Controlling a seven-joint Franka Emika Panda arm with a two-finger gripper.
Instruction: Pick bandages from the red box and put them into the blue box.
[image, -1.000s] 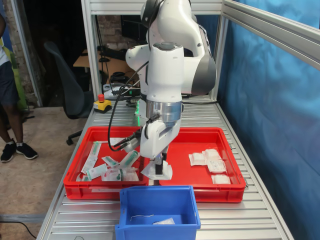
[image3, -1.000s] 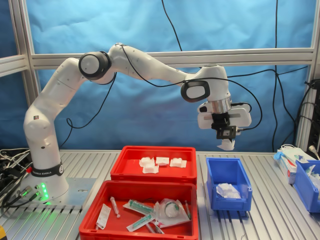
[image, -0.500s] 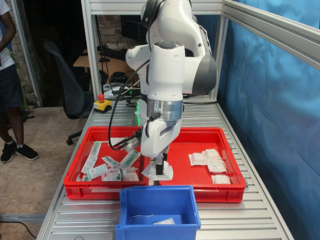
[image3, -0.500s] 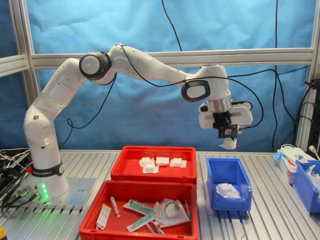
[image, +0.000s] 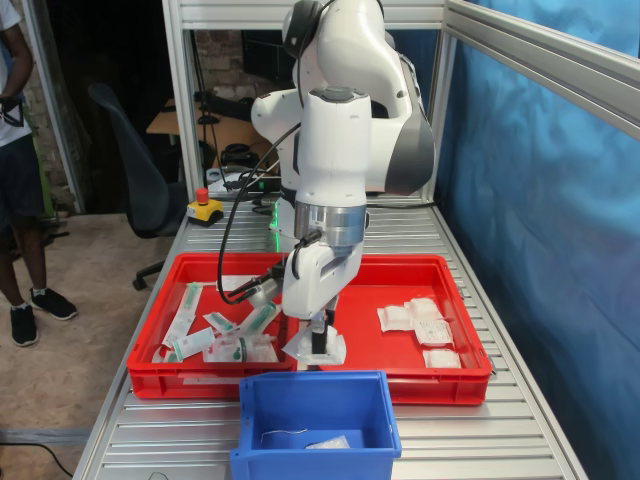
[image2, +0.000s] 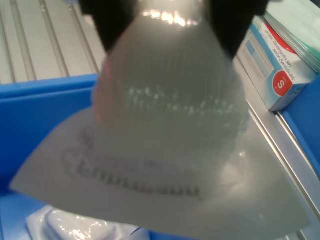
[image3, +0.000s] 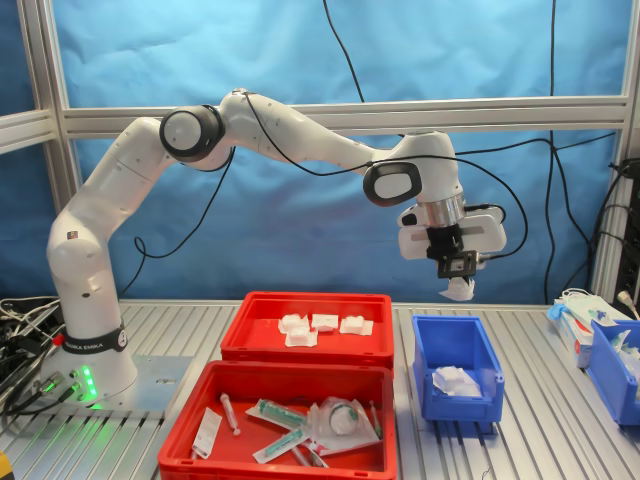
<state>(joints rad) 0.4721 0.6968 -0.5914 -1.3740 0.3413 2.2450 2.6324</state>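
The gripper (image3: 459, 282) is clenched on one bandage (image3: 459, 290), which hangs from the jaws in free air above the blue box (image3: 457, 350). Under the jaws the box is open, with one white packet (image3: 456, 380) inside. Other bandages (image3: 322, 325) lie in the red box (image3: 307, 344), well apart from the jaws. Compared with one second ago, the gripper has hardly moved.

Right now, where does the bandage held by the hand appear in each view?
First exterior view: held bandage low centre, above the blue box.
Wrist view: held bandage fills most of the picture.
Second exterior view: held bandage right of centre, under the hand.
Shared landmark: the blue box.
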